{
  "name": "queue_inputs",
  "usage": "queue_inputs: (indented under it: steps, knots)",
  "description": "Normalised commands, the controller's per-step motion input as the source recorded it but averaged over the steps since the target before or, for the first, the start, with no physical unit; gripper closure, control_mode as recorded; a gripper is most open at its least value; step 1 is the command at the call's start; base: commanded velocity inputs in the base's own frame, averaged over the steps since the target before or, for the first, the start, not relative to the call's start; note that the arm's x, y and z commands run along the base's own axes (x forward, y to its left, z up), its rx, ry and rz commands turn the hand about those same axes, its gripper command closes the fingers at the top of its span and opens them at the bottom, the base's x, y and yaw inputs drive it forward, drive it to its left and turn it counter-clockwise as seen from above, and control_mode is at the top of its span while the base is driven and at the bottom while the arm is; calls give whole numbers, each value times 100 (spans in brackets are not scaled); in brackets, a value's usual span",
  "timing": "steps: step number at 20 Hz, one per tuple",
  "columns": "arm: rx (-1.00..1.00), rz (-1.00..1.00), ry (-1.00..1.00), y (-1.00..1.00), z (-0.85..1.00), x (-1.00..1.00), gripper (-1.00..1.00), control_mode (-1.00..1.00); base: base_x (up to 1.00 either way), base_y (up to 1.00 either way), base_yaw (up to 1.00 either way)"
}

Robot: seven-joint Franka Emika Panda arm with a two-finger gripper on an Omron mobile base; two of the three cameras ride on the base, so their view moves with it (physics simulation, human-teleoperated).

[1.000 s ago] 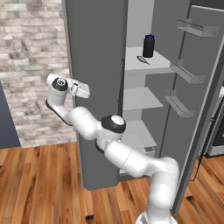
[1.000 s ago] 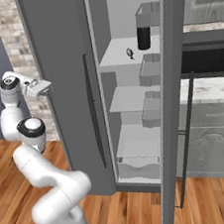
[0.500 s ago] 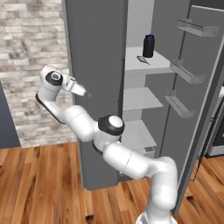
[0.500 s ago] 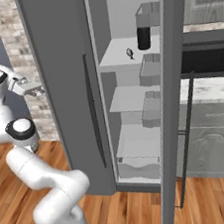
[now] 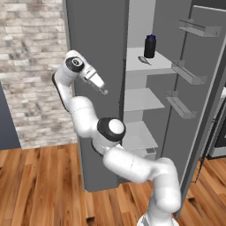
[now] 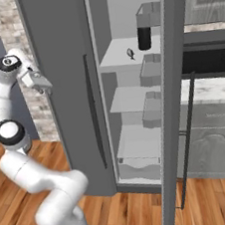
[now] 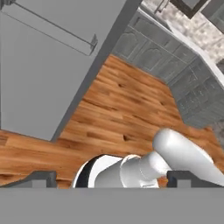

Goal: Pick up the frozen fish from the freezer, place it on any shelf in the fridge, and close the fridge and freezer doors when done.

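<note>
**Already on the fridge shelf: the frozen fish**

You can see the frozen fish (image 5: 143,59) lying on an upper shelf (image 5: 145,67) of the fridge (image 6: 127,57), just beside the dark bottle (image 5: 150,46). Your gripper (image 5: 102,87) hangs wide open and empty before the closed freezer door (image 5: 95,53); the fridge door (image 5: 198,88) stands open.

The freezer door (image 5: 95,84) is plain dark grey, with a thin dark handle (image 6: 93,112). The fridge (image 6: 126,47) has pale grey shelves (image 5: 141,99). A black bottle (image 5: 150,46) wears a blue cap beside the silvery-grey frozen fish (image 5: 143,60). The wall (image 5: 31,66) is mottled grey-beige brick; the floor (image 5: 39,185) is orange-brown wood planks.
</note>
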Motion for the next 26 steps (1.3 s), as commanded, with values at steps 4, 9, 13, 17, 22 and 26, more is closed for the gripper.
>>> queue_inputs:
  steps: [4,9,13,17,22,26]
  knots:
    - [11,19,-5,-100,-17,-100,-100,-100,0,0,0]
    - [9,19,-6,-100,-21,-100,-100,-100,0,0,0]
    - [5,23,-7,-98,-15,-100,-100,-100,0,0,0]
    - [0,31,-11,-83,1,-100,-100,-100,0,0,0]
    - [2,35,-8,-58,15,-100,-100,-100,0,0,0]
    - [4,35,-5,-39,13,-100,-100,-100,0,0,0]
